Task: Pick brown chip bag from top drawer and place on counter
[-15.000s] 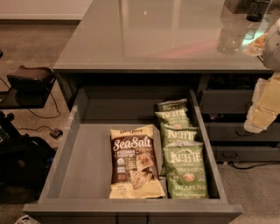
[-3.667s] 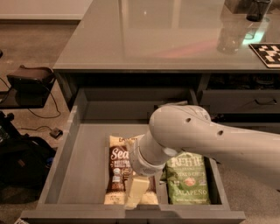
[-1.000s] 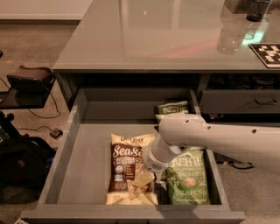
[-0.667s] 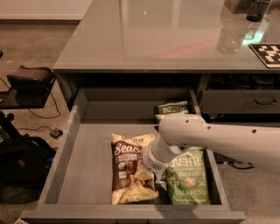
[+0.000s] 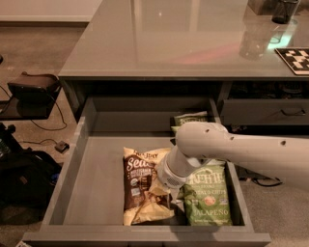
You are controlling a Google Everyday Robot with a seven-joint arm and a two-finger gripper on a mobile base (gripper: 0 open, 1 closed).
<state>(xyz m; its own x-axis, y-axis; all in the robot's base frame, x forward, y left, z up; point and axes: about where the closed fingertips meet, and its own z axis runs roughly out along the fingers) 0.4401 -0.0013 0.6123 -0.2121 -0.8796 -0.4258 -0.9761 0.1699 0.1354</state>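
The brown sea-salt chip bag [image 5: 137, 183] lies in the open top drawer [image 5: 67, 164], left of centre, its lower right part crumpled and raised. My gripper [image 5: 157, 191] reaches down from the right, at the end of the pale arm [image 5: 231, 154]. It is shut on the bag's right edge near its lower corner. The wrist hides part of that edge. The grey counter [image 5: 169, 38] runs above and behind the drawer.
Green jalapeño chip bags lie along the drawer's right side, one near the front [image 5: 207, 198] and one at the back [image 5: 190, 119]. On the counter's right end stand a dark cup [image 5: 282, 10] and a checkered marker [image 5: 294, 59]. Dark gear [image 5: 24, 183] sits on the floor left.
The bag's lower right part has crumpled and lifted at the gripper, and the bag has tilted slightly. The arm has moved well down and left.
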